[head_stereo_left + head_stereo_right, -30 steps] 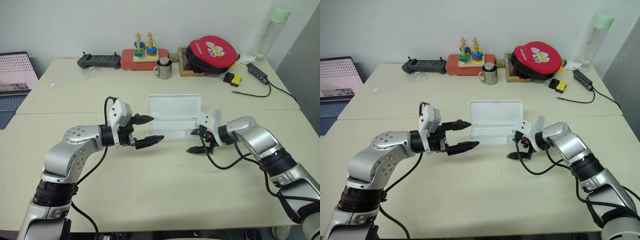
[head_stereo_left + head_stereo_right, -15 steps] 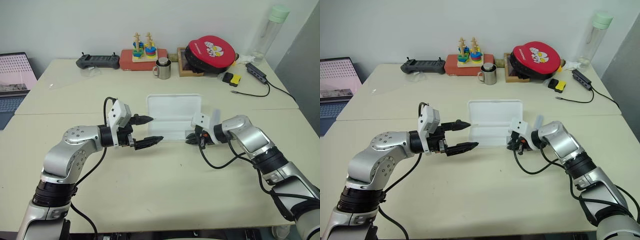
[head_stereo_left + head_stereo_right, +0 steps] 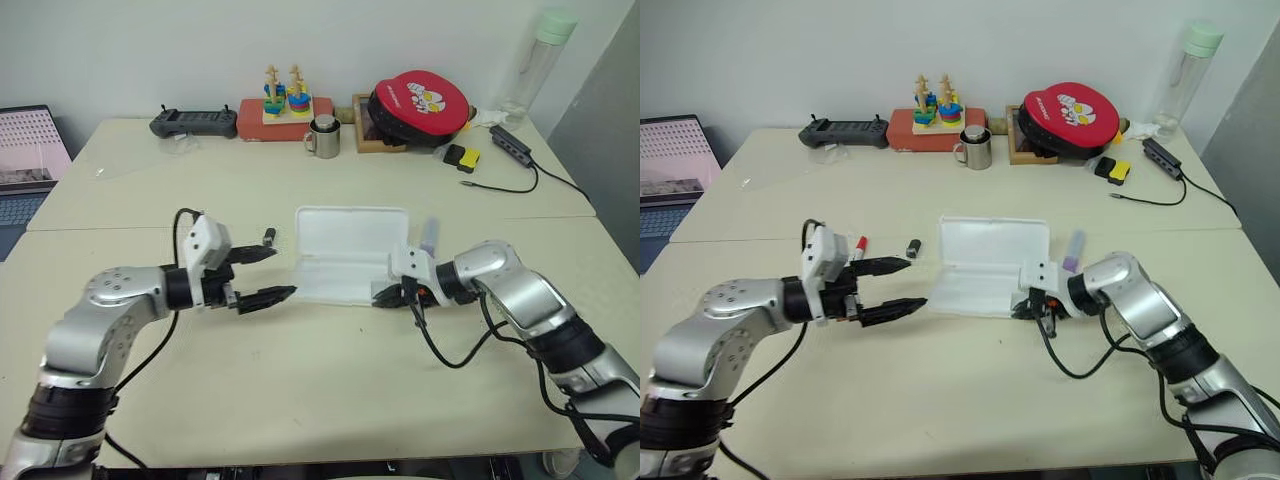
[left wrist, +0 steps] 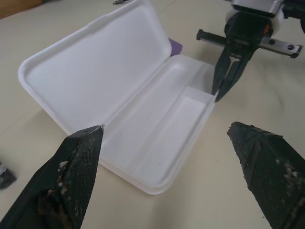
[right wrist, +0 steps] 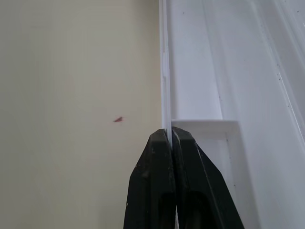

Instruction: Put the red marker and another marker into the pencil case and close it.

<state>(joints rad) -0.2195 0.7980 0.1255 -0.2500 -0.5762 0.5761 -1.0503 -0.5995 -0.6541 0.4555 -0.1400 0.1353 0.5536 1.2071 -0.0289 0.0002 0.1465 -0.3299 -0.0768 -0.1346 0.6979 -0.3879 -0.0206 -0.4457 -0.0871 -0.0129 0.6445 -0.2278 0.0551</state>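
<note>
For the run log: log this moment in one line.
pencil case: open, empty | right end effector: shut on its rim | left end effector: open | red marker, lilac marker: on table

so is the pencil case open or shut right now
Open: the pencil case has its lid raised behind the tray, and the tray compartments are bare in the left wrist view.

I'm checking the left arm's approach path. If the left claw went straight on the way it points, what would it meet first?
Likely the open pencil case: in the left wrist view its tray and raised lid lie directly between the left claw's open fingers.
</note>
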